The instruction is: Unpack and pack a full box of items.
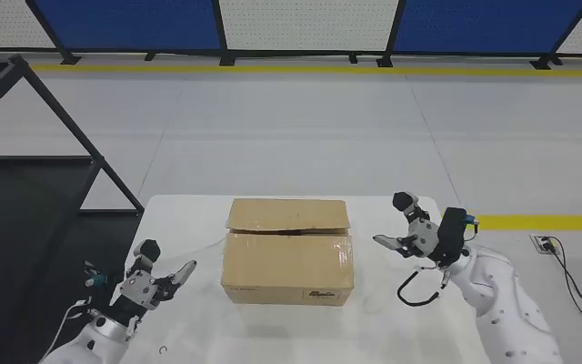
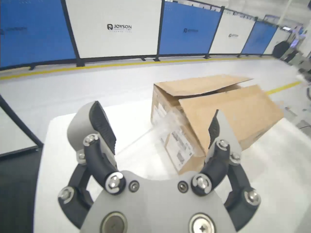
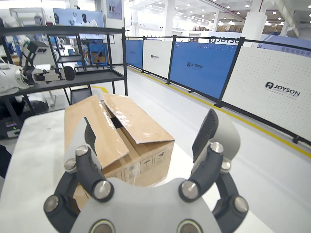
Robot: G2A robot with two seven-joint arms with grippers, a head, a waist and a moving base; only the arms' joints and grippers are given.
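Brown cardboard box (image 1: 287, 252) mid-frame, flaps (image 1: 287, 215) ajar. Left gripper (image 1: 168, 262), right gripper (image 1: 391, 221) flank it, spread, empty. Risk: lopsided flap tug slides box.

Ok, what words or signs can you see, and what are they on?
The white labels on one end of the cardboard box: too blurred to read.
The handling pictures on its other end: one looks like an umbrella; no readable words.
The dark mark low on its long side: too small to read.
The fence panels: a logo with a company's name, which I leave unread.
The poster on a far pillar: too small to read.
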